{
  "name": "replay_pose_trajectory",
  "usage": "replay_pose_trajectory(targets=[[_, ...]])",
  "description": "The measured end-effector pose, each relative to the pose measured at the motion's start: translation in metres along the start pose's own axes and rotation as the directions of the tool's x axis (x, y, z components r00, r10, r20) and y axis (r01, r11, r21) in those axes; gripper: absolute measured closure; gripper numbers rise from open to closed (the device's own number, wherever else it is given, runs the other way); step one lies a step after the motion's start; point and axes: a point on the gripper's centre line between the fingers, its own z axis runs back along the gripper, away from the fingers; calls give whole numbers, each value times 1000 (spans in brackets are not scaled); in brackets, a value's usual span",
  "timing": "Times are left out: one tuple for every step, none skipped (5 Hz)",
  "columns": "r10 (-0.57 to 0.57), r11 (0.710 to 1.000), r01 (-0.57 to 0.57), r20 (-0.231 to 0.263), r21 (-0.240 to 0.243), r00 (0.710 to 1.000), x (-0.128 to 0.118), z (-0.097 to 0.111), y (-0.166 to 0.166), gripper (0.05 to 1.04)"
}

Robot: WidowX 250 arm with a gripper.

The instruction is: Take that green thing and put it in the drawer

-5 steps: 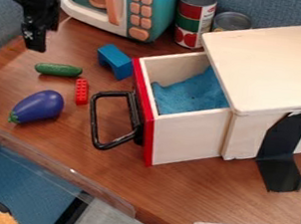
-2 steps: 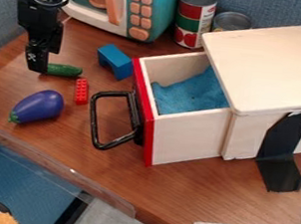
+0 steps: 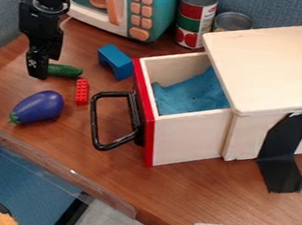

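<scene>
On the brown wooden bench [image 3: 193, 194], find the green cucumber [image 3: 66, 71], partly behind the claw [image 3: 37, 72]; cannot tell whether wide, narrow or gripping. No need to open the drawer [image 3: 188, 138], judging by its pulled-out state; left to do: lift, carry across, lower inside.

The camera looks down slantwise (fairly close) over the table [image 3: 206, 195] toward the blue panel [image 3: 271, 8].

Soft, fairly bright light is falling across the table [image 3: 173, 192]. The wooden lid [image 3: 272, 66] is gleaming palely, and faint shadow is edging the eggplant [image 3: 37, 107].
</scene>
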Motion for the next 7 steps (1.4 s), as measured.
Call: replay_pose_trajectory(targets=[[0,1000,0,8,0,1000,0,-2,0,133],[7,1000,-7,8,13,1000,-1,-7,1,424],[21,1000,-21,11,12,1000,0,-7,1,730],[25,1000,-25,14,16,1000,0,-7,1,808],[25,999,-25,15,21,1000,0,-7,2,808],[-7,1000,6,13,24,1000,-5,-5,7,808],[-30,999,30,10,-45,999,-10,25,2,808]])
